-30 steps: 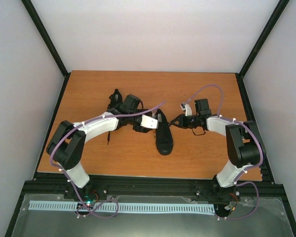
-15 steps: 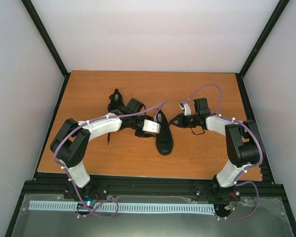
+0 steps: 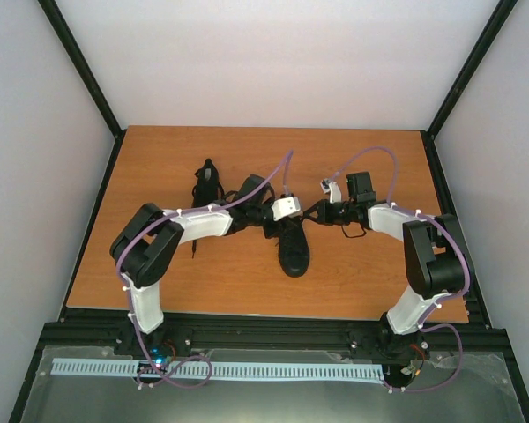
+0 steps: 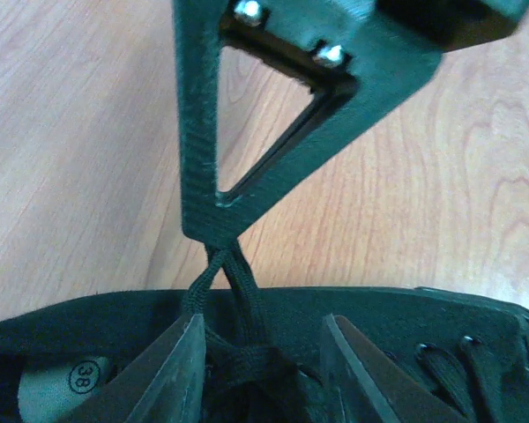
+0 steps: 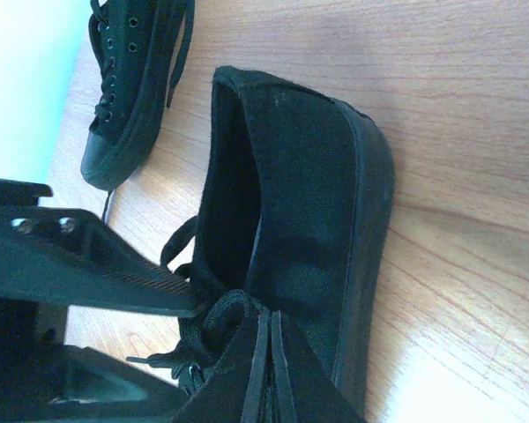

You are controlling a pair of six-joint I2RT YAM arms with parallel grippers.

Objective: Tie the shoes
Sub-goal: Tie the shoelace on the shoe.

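You swung the left gripper over the shoe at the table's middle and narrowed its still-parted jaws around the laces (the right gripper stayed clenched on them), so a second grasp looked near.

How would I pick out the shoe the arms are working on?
On the wooden table, look to the middle, where a black sneaker lies. Its twin sits left and further back; only this one has its laces pinched by the right gripper.
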